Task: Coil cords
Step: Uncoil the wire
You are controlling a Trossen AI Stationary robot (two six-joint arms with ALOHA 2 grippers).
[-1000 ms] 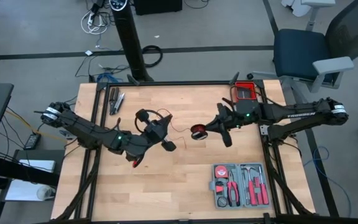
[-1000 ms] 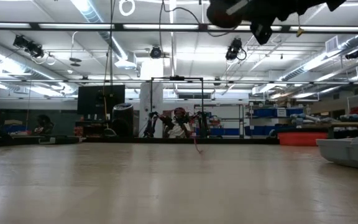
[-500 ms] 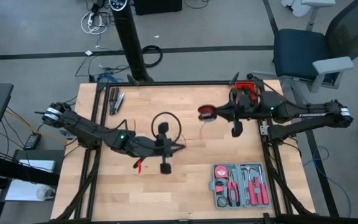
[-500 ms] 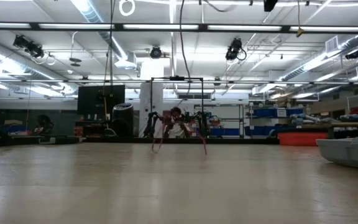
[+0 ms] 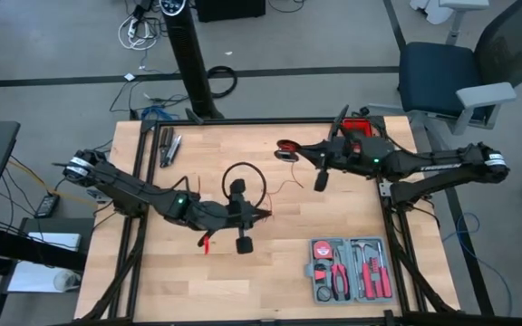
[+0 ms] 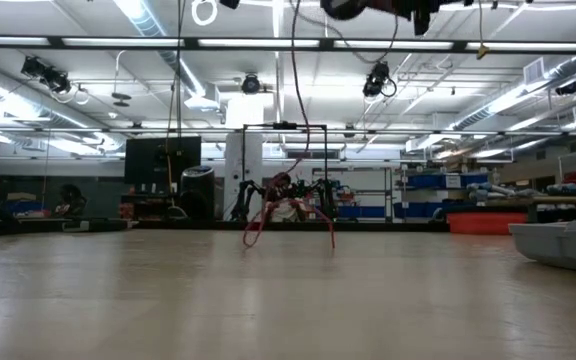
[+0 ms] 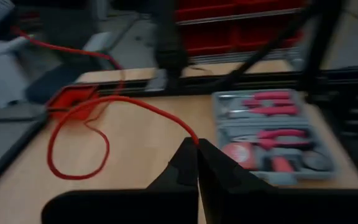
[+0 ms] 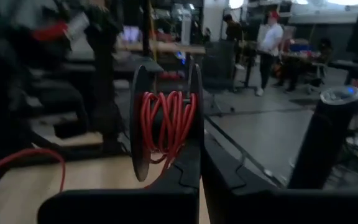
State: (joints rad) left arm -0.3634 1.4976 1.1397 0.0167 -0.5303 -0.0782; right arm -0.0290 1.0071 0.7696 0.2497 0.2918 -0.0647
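The winding step is in hand. The right tool point(image 5: 290, 150) is clamped on a black spool point(image 8: 166, 127), held above the far side of the bench point(image 5: 270, 272), with several turns of the red cord point(image 8: 165, 124) already on it. The left tool point(image 7: 197, 148), high over the middle of the bench, is pinched shut on the cord, whose slack hangs in a loose loop point(image 7: 79, 140) between the two arms. A grey tool case point(image 5: 350, 269) sits at the near right, untouched. Next, judging from the slack, the spool must go round again while the left tool guides the cord, keeping light tension so the loop does not snag.
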